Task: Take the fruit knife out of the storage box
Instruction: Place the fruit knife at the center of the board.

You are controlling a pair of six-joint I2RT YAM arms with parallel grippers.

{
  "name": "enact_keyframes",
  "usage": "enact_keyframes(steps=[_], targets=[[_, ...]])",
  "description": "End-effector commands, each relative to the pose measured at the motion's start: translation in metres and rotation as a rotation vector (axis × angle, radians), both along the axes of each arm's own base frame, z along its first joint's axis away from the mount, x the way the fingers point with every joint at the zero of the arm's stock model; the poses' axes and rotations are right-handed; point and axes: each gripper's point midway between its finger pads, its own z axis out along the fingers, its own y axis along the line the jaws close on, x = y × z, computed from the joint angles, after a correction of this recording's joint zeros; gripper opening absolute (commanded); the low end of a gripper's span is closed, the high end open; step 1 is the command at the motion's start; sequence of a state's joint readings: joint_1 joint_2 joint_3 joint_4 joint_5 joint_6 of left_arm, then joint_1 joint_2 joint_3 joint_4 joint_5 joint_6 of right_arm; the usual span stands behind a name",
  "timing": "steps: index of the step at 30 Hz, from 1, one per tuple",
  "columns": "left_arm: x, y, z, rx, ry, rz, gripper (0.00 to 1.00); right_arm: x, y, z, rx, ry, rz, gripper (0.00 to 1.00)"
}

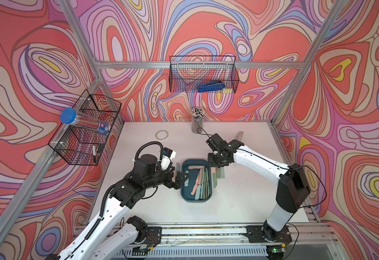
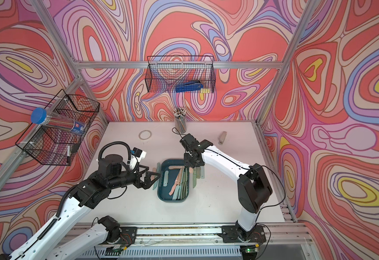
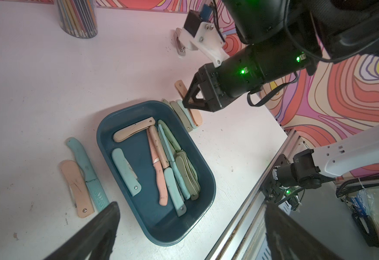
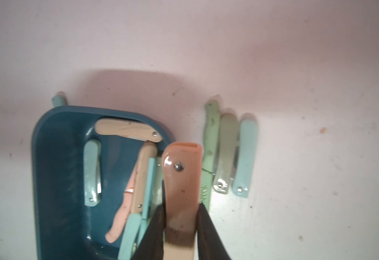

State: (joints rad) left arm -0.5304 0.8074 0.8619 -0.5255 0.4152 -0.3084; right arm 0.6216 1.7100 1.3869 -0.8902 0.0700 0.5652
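The right claw (image 4: 180, 221) is clenched on a folded peach knife (image 4: 179, 175), gripping it about mid-length with the rivet end poking out ahead. In a top view that claw (image 1: 215, 165) sits just past the far right corner of the box (image 1: 196, 201). So the knife looks clear of the wall, in the gap between the box and a row of three knives (image 4: 226, 153) lying side by side on the worktop (image 1: 240, 193). The held knife hangs above the worktop, not touching it

The left claw (image 1: 180, 179) is released, jaws wide and holding nothing, just beside the box's left wall. On that side of the box lie two more knives (image 3: 77, 182), a peach one and a blue one, touching each other

As I judge it, the lift-out is done for this knife; what is left is to set it down next to the row and let go. Five lie outside already. The box is far from empty:
- a tan knife (image 3: 134, 130) lies across the far end
- a pale blue one (image 3: 125, 171) lies alone on the floor
- a pink one (image 3: 161, 184) has its blade out
- a heap of green and blue handles (image 3: 184, 171) sits against the right wall

If all are meant to come out, well under half the job is done. The heap looks the fiddly part, since the handles overlap and lie tight to the wall
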Motion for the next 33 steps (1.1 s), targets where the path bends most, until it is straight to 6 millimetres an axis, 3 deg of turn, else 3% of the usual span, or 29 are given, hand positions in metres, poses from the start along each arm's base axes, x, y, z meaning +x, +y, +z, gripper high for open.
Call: enact_keyframes(steps=[1, 6, 9, 14, 20, 33], targets=[[0.0, -0.002, 0.004, -0.006, -0.027, -0.019, 1.0, -0.004, -0.029, -0.012, -0.029, 0.02, 0.026, 0.21], [0.001, -0.002, 0.003, -0.001, -0.023, -0.015, 1.0, -0.001, -0.067, -0.041, -0.053, 0.068, -0.003, 0.21], [0.001, -0.002, 0.002, 0.001, -0.024, -0.011, 1.0, 0.0, -0.075, -0.055, -0.058, 0.094, 0.009, 0.21], [0.002, -0.002, 0.001, 0.002, -0.019, -0.009, 1.0, 0.002, -0.076, -0.085, -0.096, 0.16, 0.045, 0.22], [0.002, -0.001, -0.001, 0.007, -0.017, -0.005, 1.0, 0.006, -0.074, -0.106, -0.097, 0.187, 0.054, 0.22], [0.003, -0.001, -0.001, 0.009, -0.016, -0.004, 1.0, 0.019, -0.073, -0.113, -0.083, 0.18, 0.036, 0.25]])
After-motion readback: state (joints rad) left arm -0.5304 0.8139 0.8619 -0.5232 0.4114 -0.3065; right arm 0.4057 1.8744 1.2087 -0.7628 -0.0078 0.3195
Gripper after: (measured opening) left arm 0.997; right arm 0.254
